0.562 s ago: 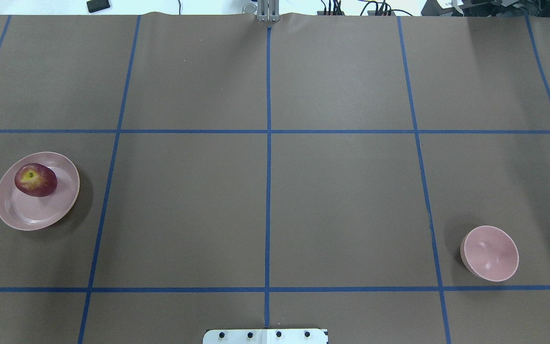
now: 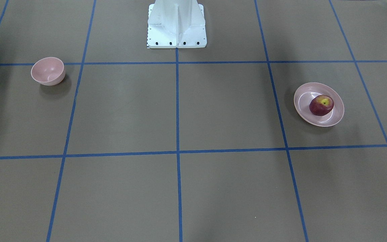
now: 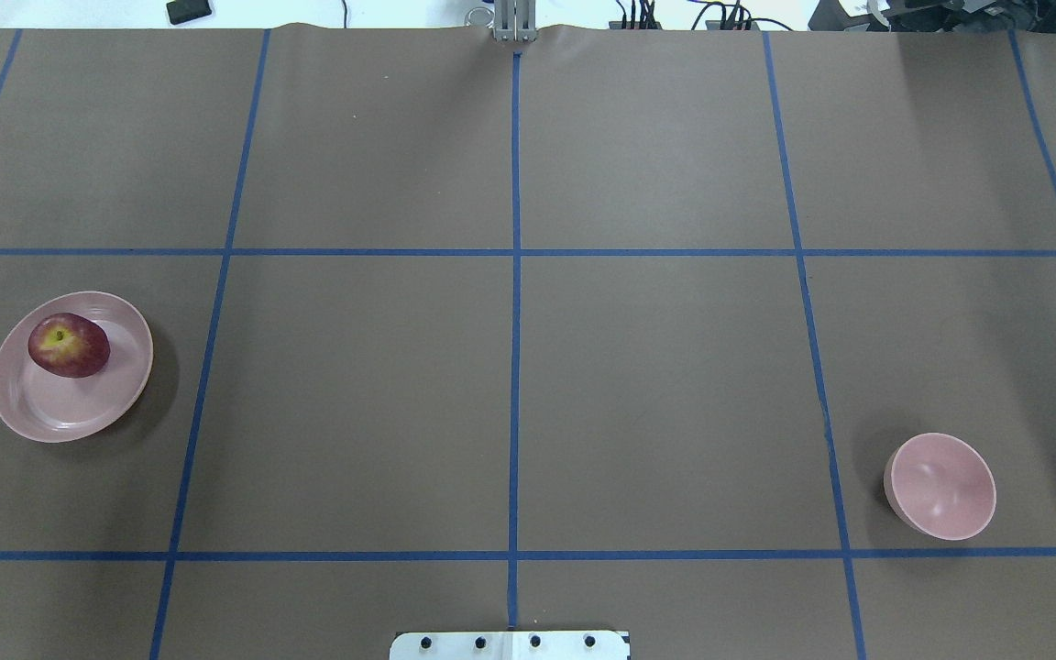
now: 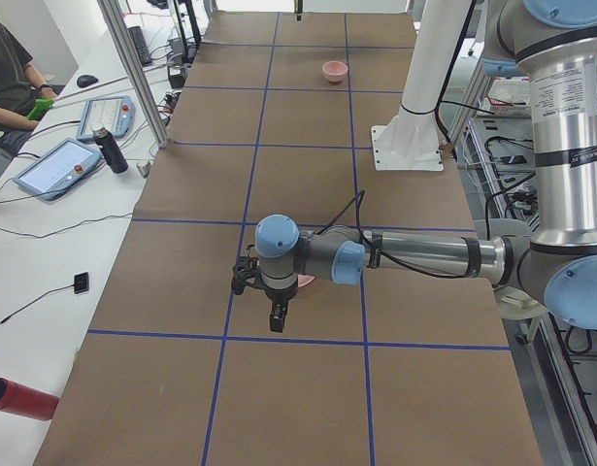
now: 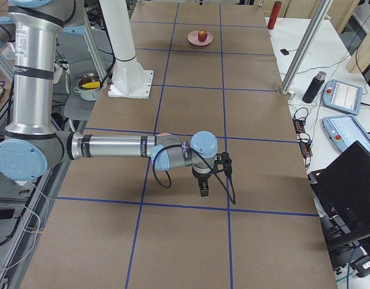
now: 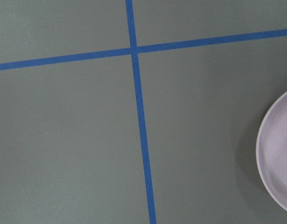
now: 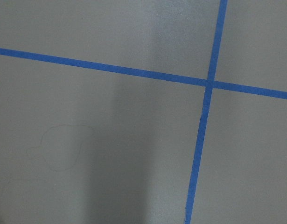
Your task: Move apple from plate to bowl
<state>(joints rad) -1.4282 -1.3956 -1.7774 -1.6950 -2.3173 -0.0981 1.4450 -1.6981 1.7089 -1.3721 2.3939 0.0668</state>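
Note:
The dark red apple [image 3: 69, 345] with its yellow-green patch lies on the far side of the pale pink plate [image 3: 51, 412] at the table's left; both also show in the front view, the apple [image 2: 321, 105] on the plate [image 2: 302, 101]. The small deep pink bowl [image 3: 940, 486] stands empty at the right, also in the front view [image 2: 48, 70]. My left gripper [image 4: 278, 320] hangs over the table beside the plate, whose rim shows in the left wrist view [image 6: 274, 158]. My right gripper [image 5: 204, 188] hangs near the bowl's end. I cannot tell whether either is open or shut.
The white robot base [image 2: 176, 25] stands at the table's near middle edge. Blue tape lines grid the brown table. A side bench holds tablets [image 4: 60, 167], a bottle [image 5: 313, 87] and a laptop [image 5: 347, 180]. A seated person [image 4: 7, 78] is beside it.

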